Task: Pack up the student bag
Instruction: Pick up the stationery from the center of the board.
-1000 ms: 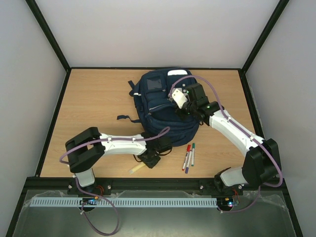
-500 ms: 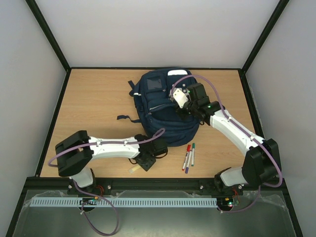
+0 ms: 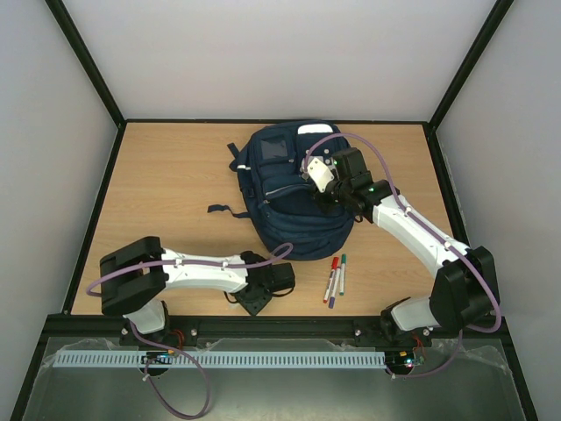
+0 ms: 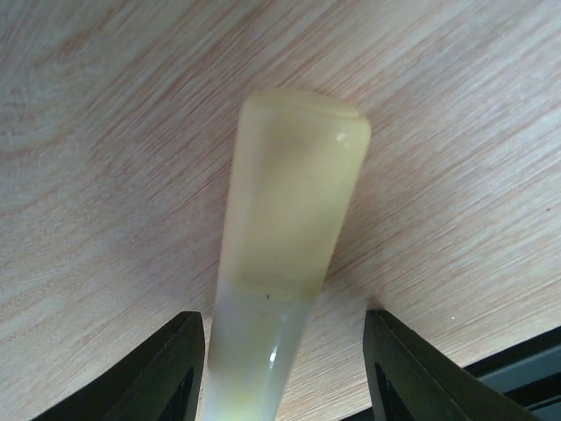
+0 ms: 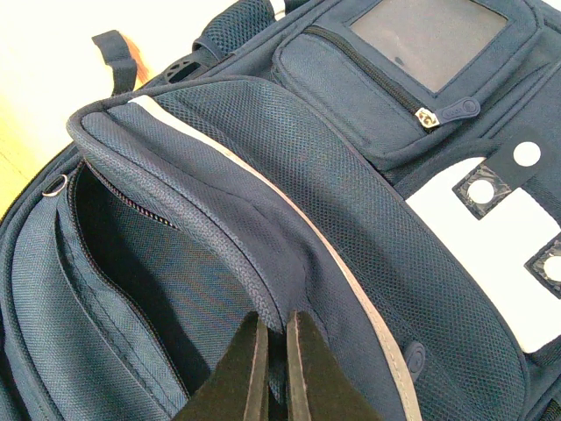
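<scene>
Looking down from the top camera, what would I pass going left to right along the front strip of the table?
Left arm's black elbow → left gripper → coloured markers → right arm's black elbow.

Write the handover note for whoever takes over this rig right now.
Left pincer: open, low over the near edge of the table, straddling a pale yellow tube that lies flat. Not gripped yet.
Right pincer: shut on the student bag, pinching a flap edge so one compartment gapes.
Marker pens lie on the table just in front of the bag.
Done: bag held open; nothing visible inside that compartment.
Left: probably grip the tube and drop it in, then the pens.
</scene>
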`<state>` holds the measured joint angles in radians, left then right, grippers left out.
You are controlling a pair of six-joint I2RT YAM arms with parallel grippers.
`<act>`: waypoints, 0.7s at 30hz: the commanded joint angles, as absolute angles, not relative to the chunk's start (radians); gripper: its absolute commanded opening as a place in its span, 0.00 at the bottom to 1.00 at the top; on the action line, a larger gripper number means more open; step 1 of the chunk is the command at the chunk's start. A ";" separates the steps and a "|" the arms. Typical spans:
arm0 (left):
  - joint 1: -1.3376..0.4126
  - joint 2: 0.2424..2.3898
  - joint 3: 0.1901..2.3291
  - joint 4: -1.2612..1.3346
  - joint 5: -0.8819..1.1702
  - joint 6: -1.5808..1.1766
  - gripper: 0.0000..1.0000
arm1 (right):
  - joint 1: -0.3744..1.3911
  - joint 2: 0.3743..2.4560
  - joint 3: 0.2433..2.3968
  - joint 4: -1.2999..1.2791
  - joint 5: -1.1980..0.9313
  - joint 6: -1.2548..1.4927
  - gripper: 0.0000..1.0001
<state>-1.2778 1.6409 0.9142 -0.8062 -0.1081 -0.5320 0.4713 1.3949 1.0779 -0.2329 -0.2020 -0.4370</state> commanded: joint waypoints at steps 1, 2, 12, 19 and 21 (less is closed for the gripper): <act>-1.278 1.659 0.904 -0.813 -0.104 -0.539 0.49 | 0.462 1.366 1.069 -0.215 -0.219 -0.422 0.01; -1.278 1.660 0.901 -0.814 -0.105 -0.539 0.47 | 0.462 1.365 1.070 -0.215 -0.219 -0.422 0.01; -1.280 1.639 0.931 -0.855 -0.133 -0.544 0.29 | 0.462 1.364 1.069 -0.215 -0.220 -0.422 0.01; -1.327 1.623 1.158 -0.901 -0.259 -0.490 0.25 | 0.460 1.357 1.076 -0.217 -0.232 -0.414 0.01; -1.343 1.648 1.237 -0.916 -0.319 -0.451 0.24 | 0.460 1.348 1.071 -0.210 -0.231 -0.413 0.01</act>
<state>-1.3128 1.6447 1.0969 -0.8753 -0.1947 -0.5190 0.4694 1.3933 1.0779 -0.2329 -0.2092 -0.4366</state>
